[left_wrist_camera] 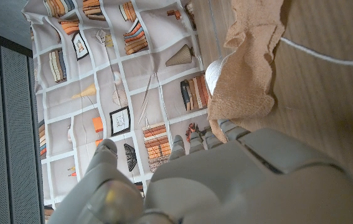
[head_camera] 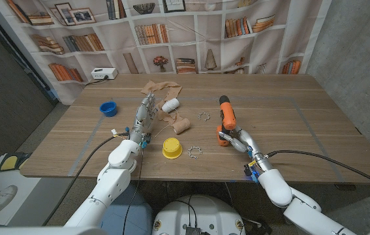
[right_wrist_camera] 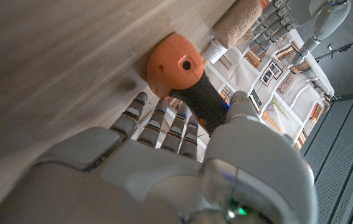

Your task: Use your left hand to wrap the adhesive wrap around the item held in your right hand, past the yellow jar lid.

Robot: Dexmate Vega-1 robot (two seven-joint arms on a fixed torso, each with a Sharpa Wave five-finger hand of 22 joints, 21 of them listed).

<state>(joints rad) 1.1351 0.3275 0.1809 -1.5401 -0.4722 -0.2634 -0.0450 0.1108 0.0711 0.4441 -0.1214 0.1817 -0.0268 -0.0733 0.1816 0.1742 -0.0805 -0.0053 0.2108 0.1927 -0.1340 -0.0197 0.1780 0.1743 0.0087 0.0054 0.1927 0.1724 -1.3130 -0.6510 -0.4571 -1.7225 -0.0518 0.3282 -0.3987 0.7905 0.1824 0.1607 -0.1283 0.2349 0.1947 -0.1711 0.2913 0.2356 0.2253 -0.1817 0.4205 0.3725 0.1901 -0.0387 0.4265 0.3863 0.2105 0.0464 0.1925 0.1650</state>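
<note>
Head view: right hand [head_camera: 237,140] closing on an orange-and-black tool [head_camera: 226,117] lying on the bench [head_camera: 315,111]. Left hand [head_camera: 143,117] raised, fingers [head_camera: 147,104] spread, holding nothing, just beside the tan wrap [head_camera: 181,125]. Yellow lid [head_camera: 172,148] between the hands.

On the table [head_camera: 315,111], the jar lid [head_camera: 172,148] sat at the front middle, with a gear ring [head_camera: 194,153] just to its right. Behind the lid lay the roll of adhesive wrap [head_camera: 180,125], its loose strip [head_camera: 160,87] trailing toward the far edge past a spool [head_camera: 170,104]. The left robot hand [head_camera: 143,118] stood left of the roll, a small bowl [head_camera: 108,108] farther left. The right robot hand [head_camera: 235,138] was closing on a screwdriver [head_camera: 227,117] right of centre, a second gear ring [head_camera: 203,116] between it and the roll.
</note>
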